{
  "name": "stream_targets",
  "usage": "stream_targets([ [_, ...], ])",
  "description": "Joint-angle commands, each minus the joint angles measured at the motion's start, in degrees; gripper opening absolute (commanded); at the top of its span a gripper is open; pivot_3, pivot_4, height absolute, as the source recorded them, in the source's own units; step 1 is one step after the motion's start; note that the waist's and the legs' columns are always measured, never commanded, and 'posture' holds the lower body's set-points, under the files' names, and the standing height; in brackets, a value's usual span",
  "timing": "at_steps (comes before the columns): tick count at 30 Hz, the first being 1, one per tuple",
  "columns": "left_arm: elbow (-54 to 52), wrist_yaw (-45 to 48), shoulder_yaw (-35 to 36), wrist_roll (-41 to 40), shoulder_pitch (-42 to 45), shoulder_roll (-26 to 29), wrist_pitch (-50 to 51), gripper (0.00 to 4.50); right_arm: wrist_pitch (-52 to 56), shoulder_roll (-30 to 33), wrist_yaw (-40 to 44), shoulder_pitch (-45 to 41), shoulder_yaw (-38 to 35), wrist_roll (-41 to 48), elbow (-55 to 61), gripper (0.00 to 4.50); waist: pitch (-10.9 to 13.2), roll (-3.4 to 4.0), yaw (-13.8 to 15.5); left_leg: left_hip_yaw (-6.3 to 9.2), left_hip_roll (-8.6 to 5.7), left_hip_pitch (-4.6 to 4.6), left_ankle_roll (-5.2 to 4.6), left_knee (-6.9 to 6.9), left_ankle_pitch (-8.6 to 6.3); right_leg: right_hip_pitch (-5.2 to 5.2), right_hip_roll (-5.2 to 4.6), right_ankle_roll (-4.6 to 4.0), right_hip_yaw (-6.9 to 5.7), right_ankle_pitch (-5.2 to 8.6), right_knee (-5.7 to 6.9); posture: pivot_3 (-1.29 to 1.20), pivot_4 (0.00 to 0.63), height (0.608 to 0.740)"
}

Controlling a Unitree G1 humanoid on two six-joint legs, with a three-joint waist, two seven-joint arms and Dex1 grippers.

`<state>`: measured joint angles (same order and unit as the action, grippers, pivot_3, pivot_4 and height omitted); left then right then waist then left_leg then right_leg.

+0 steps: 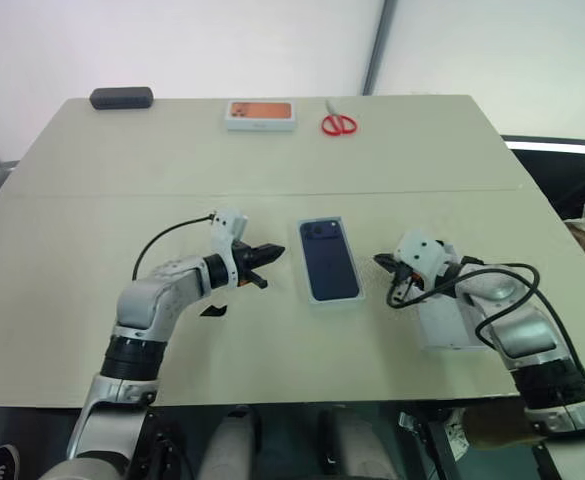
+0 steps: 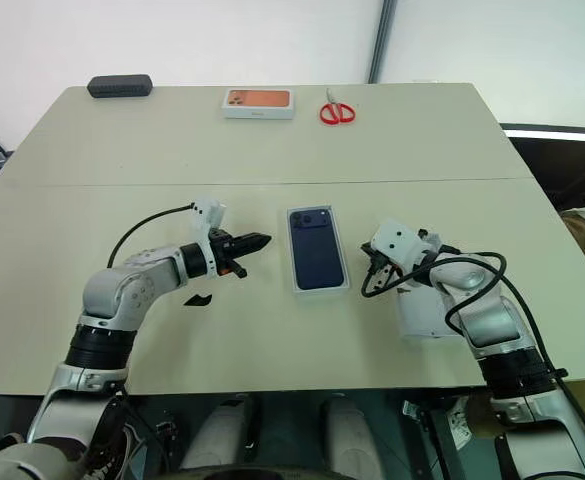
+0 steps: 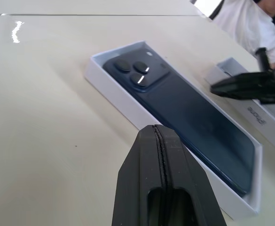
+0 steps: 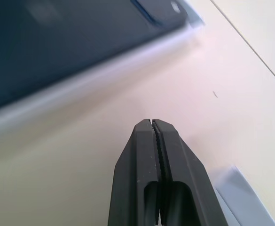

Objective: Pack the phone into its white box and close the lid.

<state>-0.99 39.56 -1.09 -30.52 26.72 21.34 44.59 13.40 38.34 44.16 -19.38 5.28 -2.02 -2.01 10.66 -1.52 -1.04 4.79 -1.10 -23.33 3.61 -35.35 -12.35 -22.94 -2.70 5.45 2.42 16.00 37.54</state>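
The phone lies in the white box, between both clenched, empty pincers. The lid sits under the right gripper; it should open wide, then grasp the lid's long edges squarely. The left gripper hovers beside the box.

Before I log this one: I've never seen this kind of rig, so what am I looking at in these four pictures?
It is a humanoid robot with two arms at a beige table. The two wide pictures come from cameras in its head, looking down over its arms. The two close ones come from cameras on its wrists, looking along each gripper.

The phone lies in its white box in the middle of the table. The left gripper and right gripper flank it, both shut and holding nothing. The lid lies under the right arm, not yet on the box.

At the far edge lie a dark case, an orange-topped box and red scissors.
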Motion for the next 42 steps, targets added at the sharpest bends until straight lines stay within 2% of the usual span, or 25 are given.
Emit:
stream_targets([
  [1,-3.58,3.78,1.46,-1.05,-0.72,3.15,-1.52,0.0,-1.45,1.54,-0.5,-0.38,-0.7,-1.12,-0.36,0.05,0.0,0.0,0.1,0.0,0.01,0.0,0.0,0.0,0.0,0.0,0.01,0.0,0.0,0.0,0.0,0.0,0.15,0.74],
  [8,-7.96,11.55,2.66,-3.51,-0.99,11.51,-0.78,0.0,-3.56,4.57,3.8,0.85,-2.32,1.51,0.32,0.05,0.02,0.03,0.25,0.0,0.0,-0.02,-0.01,-0.01,-0.01,0.01,-0.02,0.0,0.0,0.0,0.0,0.0,0.15,0.74],
  [10,-8.3,12.57,2.78,-3.92,-0.8,12.86,-0.57,0.0,-0.81,5.18,6.96,2.67,-3.26,5.36,2.55,0.05,0.01,0.03,0.34,0.0,0.0,-0.02,-0.02,-0.02,-0.01,0.03,-0.04,0.0,-0.01,0.01,-0.01,0.0,0.15,0.74],
  [11,-8.12,12.91,2.85,-3.96,-0.77,13.29,-0.6,0.0,1.54,5.16,8.63,3.66,-4.18,8.14,4.14,0.59,0.01,0.03,0.33,0.0,0.01,-0.01,-0.02,-0.02,-0.01,0.04,-0.04,0.0,-0.01,0.01,-0.01,0.0,0.15,0.74],
  [12,-7.72,13.12,3.06,-3.86,-0.82,13.63,-0.8,0.0,3.14,5.42,9.98,5.0,-5.12,10.3,5.92,0.88,0.01,0.03,0.27,0.01,0.01,-0.01,-0.03,-0.02,-0.02,0.05,-0.04,0.0,-0.01,0.01,-0.01,0.0,0.15,0.74],
  [13,-7.19,13.34,3.45,-4.09,-0.79,13.8,-0.71,0.57,4.03,5.99,11.12,6.39,-5.73,11.62,7.61,1.46,0.02,0.03,0.26,0.02,0.03,0.0,-0.04,-0.02,-0.02,0.06,-0.02,0.01,-0.01,0.01,-0.01,0.0,0.15,0.74],
  [14,-6.64,13.08,3.93,-4.14,-0.64,13.69,-0.75,0.86,4.26,6.48,11.53,7.4,-6.13,12.05,8.75,1.9,0.02,0.03,0.25,0.02,0.03,0.0,-0.04,-0.02,-0.02,0.06,-0.03,0.01,-0.01,0.01,-0.01,0.0,0.15,0.74],
  [18,-5.2,12.15,4.22,-2.26,-0.34,13.4,-3.98,2.98,6.37,8.14,11.82,9.04,-7.92,13.79,11.79,4.09,0.02,0.03,0.07,-0.01,0.03,0.01,-0.05,-0.04,-0.03,0.06,-0.02,0.01,0.0,0.01,-0.01,0.0,0.15,0.74],
  [19,-5.0,12.59,4.09,-2.29,-0.43,13.47,-4.45,3.49,6.89,8.72,12.09,9.33,-8.25,14.18,12.68,4.5,0.02,0.03,0.08,-0.01,0.03,0.02,-0.05,-0.04,-0.03,0.06,-0.01,0.01,0.0,0.01,-0.01,0.0,0.15,0.74],
  [21,-5.08,13.85,4.14,-3.21,-0.74,13.7,-4.68,4.47,7.91,10.19,13.0,10.05,-8.91,14.9,14.31,4.5,0.02,0.03,0.12,0.0,0.04,0.02,-0.04,-0.04,-0.03,0.05,0.0,0.01,0.0,0.01,-0.01,0.0,0.15,0.74],
  [24,-6.55,17.63,4.23,-4.3,-2.18,15.38,-5.78,4.47,10.54,11.7,12.92,10.26,-10.69,16.4,15.86,4.5,0.02,0.03,0.18,0.0,0.04,0.01,-0.06,-0.04,-0.03,0.06,-0.01,0.01,0.0,0.01,-0.01,0.0,0.15,0.74],
  [28,-7.25,21.49,4.73,-2.89,-4.4,17.35,-12.19,4.47,21.36,7.58,4.08,8.65,-14.58,20.06,23.25,4.5,0.02,0.04,0.12,-0.01,0.14,0.02,-0.06,-0.01,-0.03,0.04,0.01,0.0,0.02,0.02,-0.01,0.0,0.15,0.74],
  [35,-5.81,26.35,3.46,1.3,-6.51,18.04,-24.97,4.47,50.29,2.53,-9.68,8.39,-20.73,25.81,32.81,4.5,0.02,0.04,0.61,-0.01,0.25,-0.04,-0.06,-0.03,-0.03,0.03,-0.02,-0.02,0.02,0.02,-0.07,0.0,0.15,0.74],
  [39,-3.81,29.06,2.85,2.16,-6.22,17.47,-29.11,4.47,63.35,2.44,-13.47,5.87,-22.49,28.08,36.32,4.5,0.02,0.05,0.39,-0.04,0.25,-0.05,-0.07,-0.03,-0.04,0.03,-0.04,-0.07,0.02,0.05,-0.1,0.0,0.15,0.74],
  [42,-1.53,31.88,2.19,3.11,-6.26,17.5,-32.74,4.47,72.13,6.03,-14.44,5.68,-20.77,28.73,39.71,4.5,0.01,0.08,0.27,-0.07,0.33,-0.04,-0.08,0.0,-0.05,0.0,0.04,-0.05,0.02,0.03,-0.1,0.0,0.15,0.74],
])
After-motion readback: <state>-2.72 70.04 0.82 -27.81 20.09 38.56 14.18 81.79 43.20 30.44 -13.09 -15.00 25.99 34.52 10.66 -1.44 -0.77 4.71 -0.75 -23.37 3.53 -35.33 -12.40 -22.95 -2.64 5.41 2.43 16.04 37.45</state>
